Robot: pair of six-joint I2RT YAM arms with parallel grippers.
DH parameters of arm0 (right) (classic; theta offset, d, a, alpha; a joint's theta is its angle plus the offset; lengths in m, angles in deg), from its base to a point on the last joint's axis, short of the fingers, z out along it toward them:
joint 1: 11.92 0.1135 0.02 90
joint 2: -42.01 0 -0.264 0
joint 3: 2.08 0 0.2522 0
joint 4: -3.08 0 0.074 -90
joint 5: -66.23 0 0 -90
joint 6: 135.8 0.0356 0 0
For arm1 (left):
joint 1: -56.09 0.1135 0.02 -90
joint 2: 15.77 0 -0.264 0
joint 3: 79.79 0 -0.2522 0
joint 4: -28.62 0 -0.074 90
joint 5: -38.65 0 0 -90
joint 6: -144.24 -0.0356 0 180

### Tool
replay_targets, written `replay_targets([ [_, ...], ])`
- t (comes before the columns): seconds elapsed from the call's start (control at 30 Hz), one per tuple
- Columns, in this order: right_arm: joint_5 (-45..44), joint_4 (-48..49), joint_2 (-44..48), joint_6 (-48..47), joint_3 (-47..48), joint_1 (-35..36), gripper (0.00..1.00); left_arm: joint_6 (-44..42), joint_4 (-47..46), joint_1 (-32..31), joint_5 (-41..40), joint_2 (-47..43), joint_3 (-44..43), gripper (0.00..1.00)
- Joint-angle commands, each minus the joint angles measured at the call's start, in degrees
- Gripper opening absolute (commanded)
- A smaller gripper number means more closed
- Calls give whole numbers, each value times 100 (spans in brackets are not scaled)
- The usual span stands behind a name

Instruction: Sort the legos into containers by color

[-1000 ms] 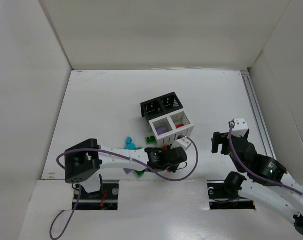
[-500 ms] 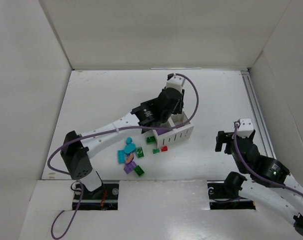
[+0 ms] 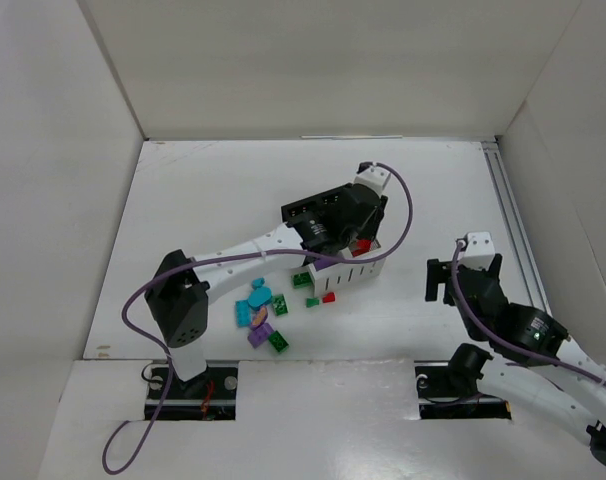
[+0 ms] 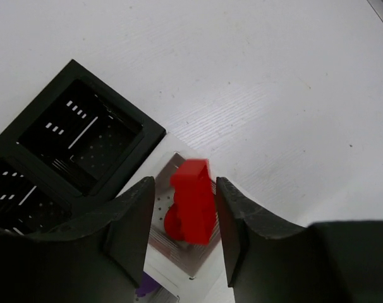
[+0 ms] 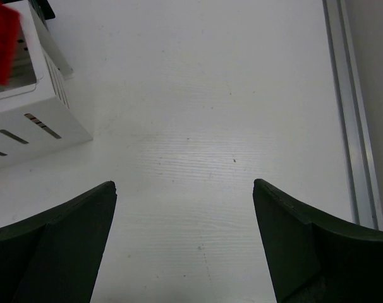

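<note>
red brick (image 4: 193,202) loose between left fingers (image 4: 133,218), clear only from wrist

Left fingers (image 4: 131,233) now over the white bin (image 3: 355,271), wider apart, red brick (image 4: 193,202) between them.

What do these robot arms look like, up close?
Both are white segments with black joints: the left arm and right arm. A purple cable loops along each. The left gripper and right gripper have two chunky black fingers.

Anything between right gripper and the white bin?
No. Only bare table lies between the right gripper and white bin; right wrist view shows it.
</note>
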Motion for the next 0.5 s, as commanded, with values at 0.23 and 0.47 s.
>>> replay_targets([
  [0.23,1577,1442,0,-1243,-242,-12,92,8,-155,38,268,-485,233,56],
  [0.47,3689,4218,-1010,-2203,-1445,-12,88,666,-146,38,-100,-2161,1601,100],
])
